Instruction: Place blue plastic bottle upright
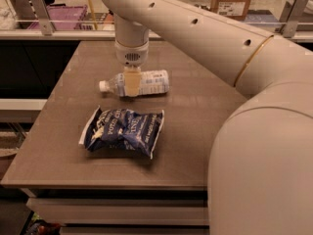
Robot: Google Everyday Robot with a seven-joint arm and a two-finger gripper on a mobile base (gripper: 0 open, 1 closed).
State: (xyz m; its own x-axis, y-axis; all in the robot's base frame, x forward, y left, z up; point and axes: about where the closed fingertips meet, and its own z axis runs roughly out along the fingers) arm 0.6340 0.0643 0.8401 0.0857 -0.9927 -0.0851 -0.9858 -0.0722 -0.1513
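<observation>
The blue plastic bottle lies on its side on the brown table, its white cap pointing left and its pale label to the right. My gripper comes straight down from the white wrist and sits at the bottle's middle, covering part of its body. The dark blue chip bag lies flat in front of the bottle, nearer the table's front edge.
My large white arm fills the right side of the view and hides the table's right part. A railing and a purple bin stand beyond the table's far edge. A cardboard box is at the back right.
</observation>
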